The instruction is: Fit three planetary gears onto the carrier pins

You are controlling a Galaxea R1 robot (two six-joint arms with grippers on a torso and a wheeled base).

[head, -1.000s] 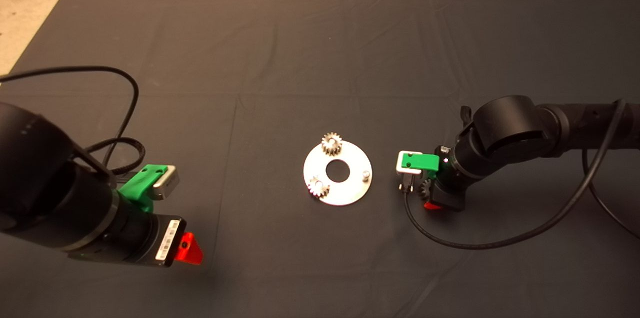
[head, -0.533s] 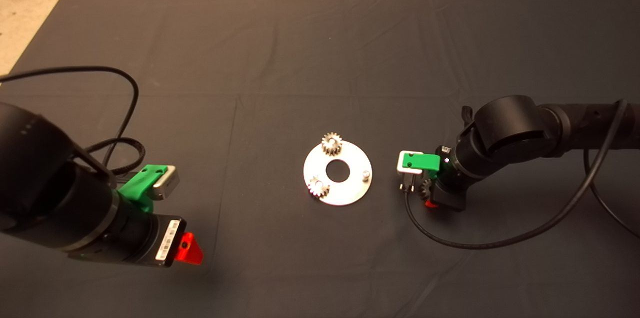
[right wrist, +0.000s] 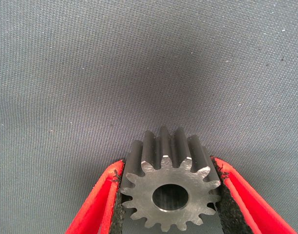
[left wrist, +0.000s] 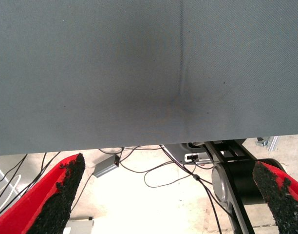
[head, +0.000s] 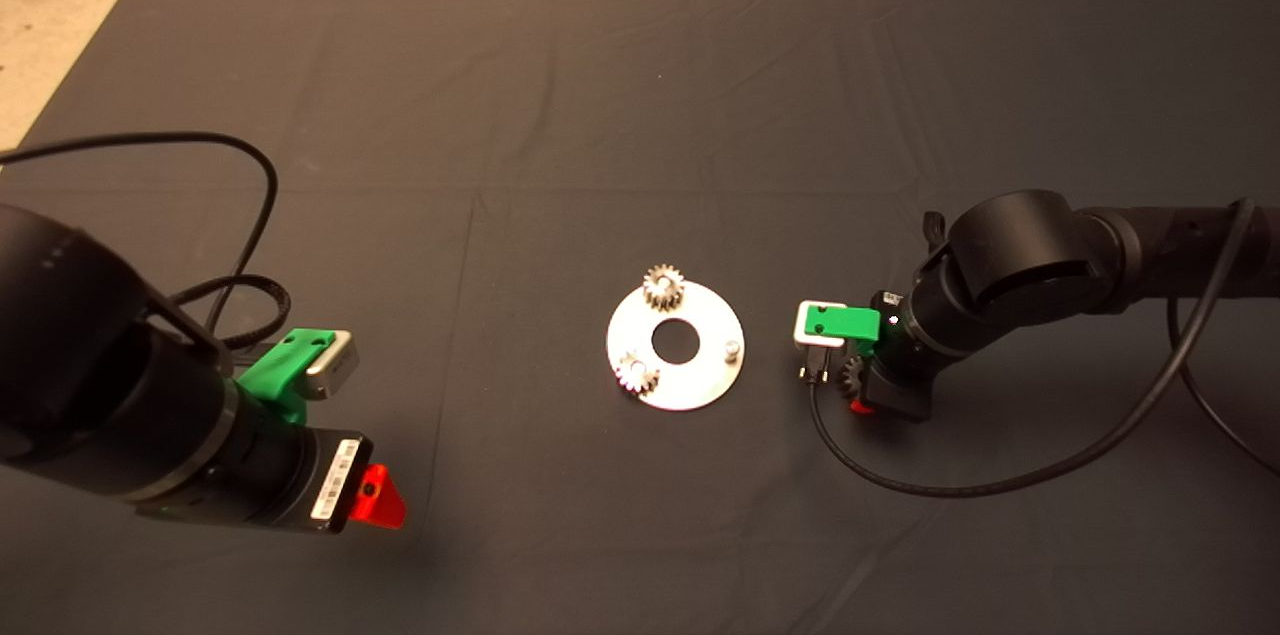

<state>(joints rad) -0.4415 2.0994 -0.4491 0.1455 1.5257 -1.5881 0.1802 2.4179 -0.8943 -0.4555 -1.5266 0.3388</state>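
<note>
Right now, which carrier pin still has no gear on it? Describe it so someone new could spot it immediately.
Find the shiny round disc at the middle of the dark mat. Two of its three pins already carry gears, one at the far edge and one at the near left. The bare pin is the small silvery stud on the disc's right side, nearest the right tool, which grips the third gear.

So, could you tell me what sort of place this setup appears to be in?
Most likely a robotics lab bench set up for an assembly trial. A dark mat covers the table, with only a round metal disc and small gears on it, and loose cables and equipment sit on the pale floor beyond.
</note>
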